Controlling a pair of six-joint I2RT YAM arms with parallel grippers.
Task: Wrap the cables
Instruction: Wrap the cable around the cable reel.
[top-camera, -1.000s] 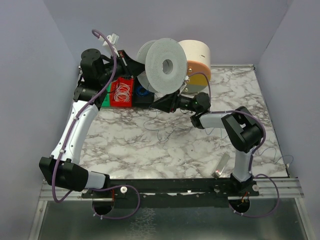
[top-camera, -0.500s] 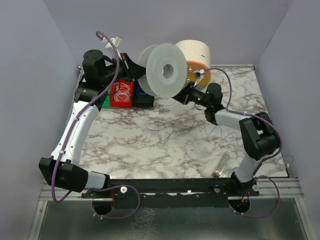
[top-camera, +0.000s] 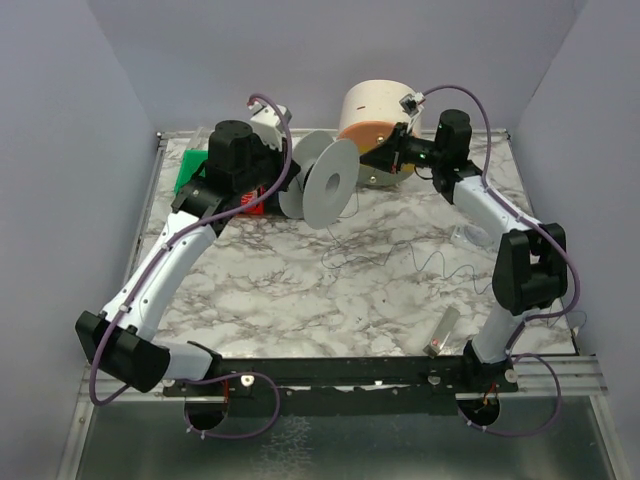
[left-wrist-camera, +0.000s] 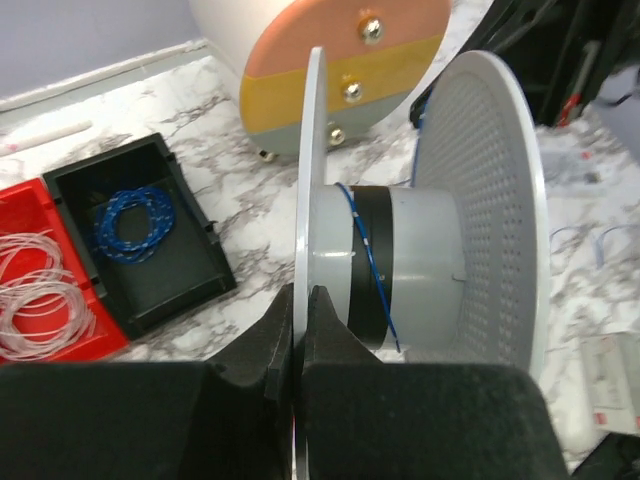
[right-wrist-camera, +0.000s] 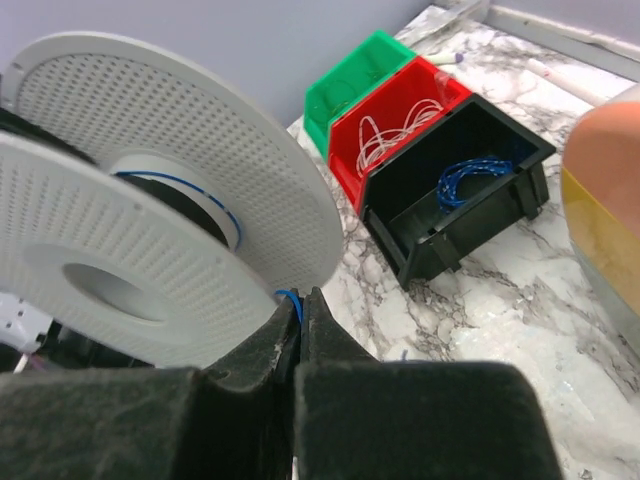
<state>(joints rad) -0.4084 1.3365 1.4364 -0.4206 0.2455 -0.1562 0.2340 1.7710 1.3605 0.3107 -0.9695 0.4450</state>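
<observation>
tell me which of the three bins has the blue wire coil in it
The black bin, at the end of the row next to the red bin; the red one holds white coils instead.

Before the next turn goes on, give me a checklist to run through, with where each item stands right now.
1. Left gripper clamped on the spool rim: ok.
2. Turns of wire already on the spool: ok, a thin blue strand across the dark band.
3. Right gripper shut on the wire: ok, a blue strand shows at its tips.
4. Loose wire on the table free of tangles: cannot tell, too thin.
5. Black bin apart from the spool: ok.
</observation>
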